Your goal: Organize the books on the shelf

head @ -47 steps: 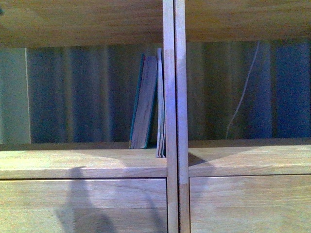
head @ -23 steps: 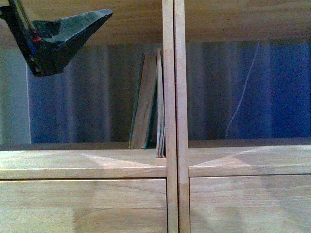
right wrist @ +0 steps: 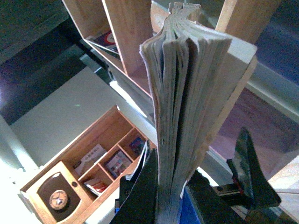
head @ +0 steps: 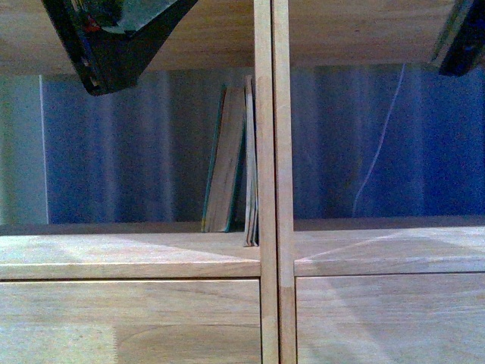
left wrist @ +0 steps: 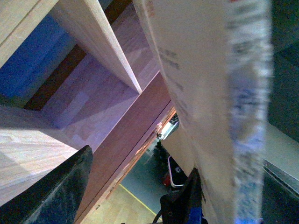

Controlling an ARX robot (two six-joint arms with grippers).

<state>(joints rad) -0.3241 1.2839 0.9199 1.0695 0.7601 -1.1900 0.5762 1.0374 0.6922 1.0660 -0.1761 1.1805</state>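
Note:
In the front view a brownish book with a teal cover (head: 226, 159) leans on a slim book (head: 249, 163) standing against the centre divider (head: 271, 182) of the light-wood shelf (head: 129, 254). My left gripper (head: 114, 38) shows dark at the top left, above the left bay. In the left wrist view it (left wrist: 205, 200) is shut on the white paperback (left wrist: 201, 84), held next to a shelf board. My right gripper (head: 462, 38) shows at the top right edge. In the right wrist view it (right wrist: 170, 196) is shut on a book (right wrist: 187, 107), page edges facing the camera.
Plain drawer-front panels (head: 129, 318) run below the shelf board. A thin white cable (head: 377, 163) hangs behind the right bay. A wooden compartment box (right wrist: 93, 172) with small items lies below in the right wrist view.
My left gripper came into the front view at the top left and rose toward the top edge. My right gripper has entered at the top right. The shelved books have not moved.

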